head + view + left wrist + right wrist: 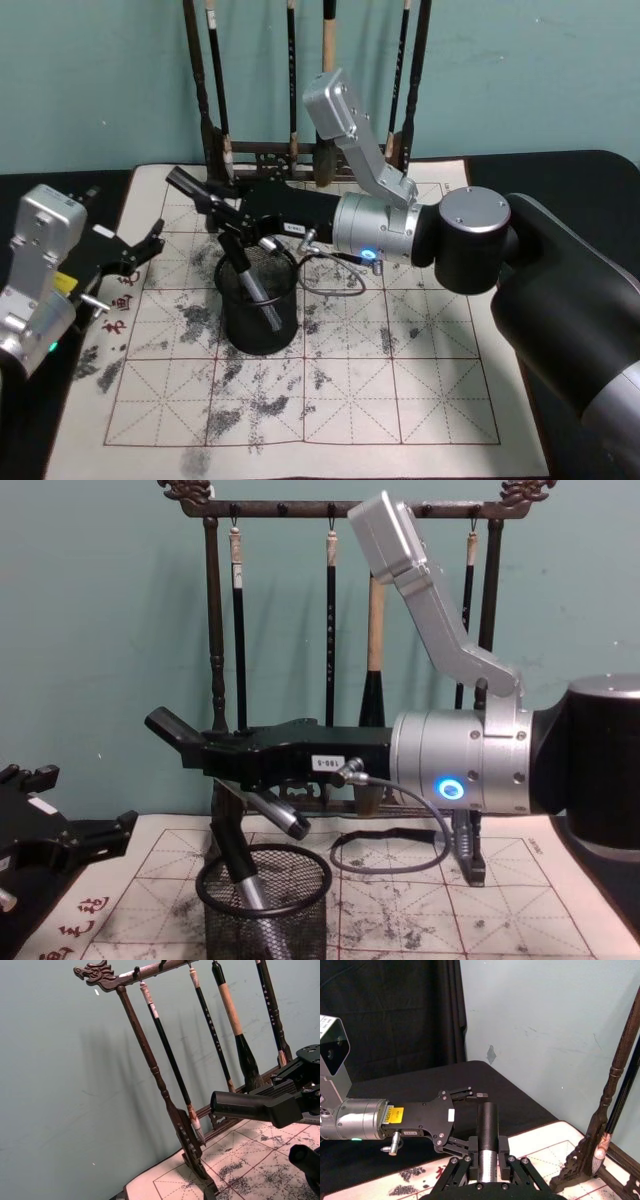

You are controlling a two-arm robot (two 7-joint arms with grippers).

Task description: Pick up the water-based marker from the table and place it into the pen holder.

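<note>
While the right arm reaches across the desk (400,380) toward the robot's left, we note the surface first: a white felt mat with a red grid, heavy grey ink smudges, and red characters printed at its left edge. Black cloth lies under the mat on both sides. A teal wall closes the room behind, scuffed in places.

A dark wooden rack (215,630) with carved ends stands at the back of the mat. We count 4 brushes hanging from it in the chest view.

The right end effector (213,207) hangs above the mat's rear left part, in front of the rack. Its fingers are clamped on the marker (487,1130), which has a silver body and a black end. That black end juts out beyond the fingertips, toward the left rear, clear of the desk.

The pen holder (260,340) stands on the mat just below and in front of this end effector. 1 dark stick with a grey lower end (257,288) leans inside it. A thin black cable (335,285) loops under the right wrist.

The left end effector (148,245) sits at the mat's left edge, fingers apart, holding nothing.
</note>
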